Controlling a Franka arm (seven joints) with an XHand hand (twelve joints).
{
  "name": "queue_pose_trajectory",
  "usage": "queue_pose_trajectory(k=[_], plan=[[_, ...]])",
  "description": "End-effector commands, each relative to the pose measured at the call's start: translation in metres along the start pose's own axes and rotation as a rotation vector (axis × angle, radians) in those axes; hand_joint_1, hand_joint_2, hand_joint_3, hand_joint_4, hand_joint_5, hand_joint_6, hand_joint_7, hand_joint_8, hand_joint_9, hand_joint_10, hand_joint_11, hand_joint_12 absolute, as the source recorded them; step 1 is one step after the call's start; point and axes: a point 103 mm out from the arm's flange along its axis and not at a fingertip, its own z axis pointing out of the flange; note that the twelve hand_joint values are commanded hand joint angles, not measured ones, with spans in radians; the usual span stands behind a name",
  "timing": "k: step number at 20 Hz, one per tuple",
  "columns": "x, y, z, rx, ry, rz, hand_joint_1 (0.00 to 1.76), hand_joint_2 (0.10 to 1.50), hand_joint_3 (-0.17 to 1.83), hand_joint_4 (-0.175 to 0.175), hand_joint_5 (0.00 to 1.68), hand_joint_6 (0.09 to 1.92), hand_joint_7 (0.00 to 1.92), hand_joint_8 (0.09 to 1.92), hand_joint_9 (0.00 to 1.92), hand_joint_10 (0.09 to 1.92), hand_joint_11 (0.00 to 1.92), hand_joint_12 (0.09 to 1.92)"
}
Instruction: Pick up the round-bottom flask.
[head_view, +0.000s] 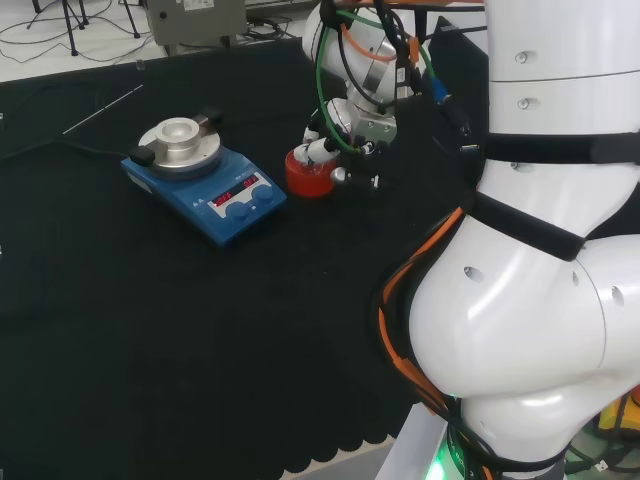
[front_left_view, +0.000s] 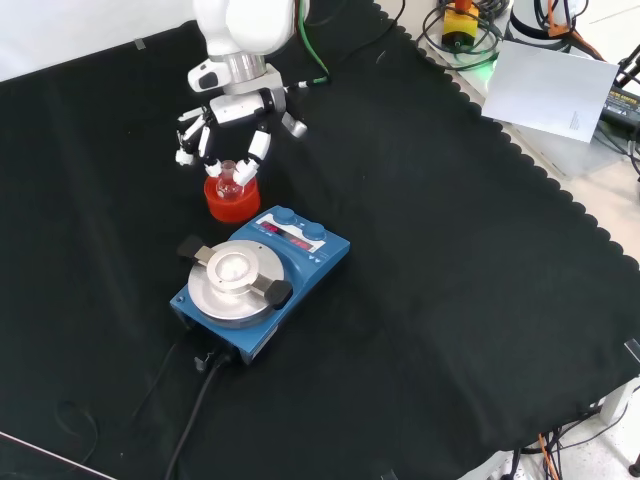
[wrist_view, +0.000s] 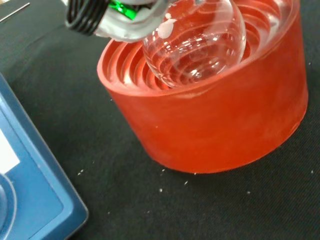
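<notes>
Glass round-bottom flask (wrist_view: 195, 45) is seated in the red ribbed stand (front_left_view: 232, 198), apparently empty. Fingers (front_left_view: 252, 152) of the hand (front_left_view: 226, 125) are closed around its neck, holding it. Blue hotplate (front_left_view: 262, 278) is set just beside.

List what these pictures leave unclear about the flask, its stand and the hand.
- Flask neck: wrist view, covered by a blurred part of the hand.
- Fingers touching the flask or not: front view, too small to tell.
- Flask in the red stand: head view, hidden by the hand and cables.
</notes>
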Motion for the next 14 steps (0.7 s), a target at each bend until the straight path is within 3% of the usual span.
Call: queue_pose_trajectory(k=[1,8,14], plan=[[-0.007,0.002,-0.006,-0.041,-0.033,0.032,1.09,0.73,0.63,0.175,1.14,0.90,0.50,0.54,0.64,0.54,0.12,1.33],[0.008,0.000,-0.027,-0.024,-0.020,0.001,1.09,0.69,0.71,0.175,1.15,0.90,0.53,0.55,0.68,0.54,0.16,1.32],[0.023,-0.002,-0.051,0.017,-0.058,-0.024,1.10,0.67,0.72,0.175,1.17,0.88,0.53,0.55,0.68,0.53,0.17,1.32]])
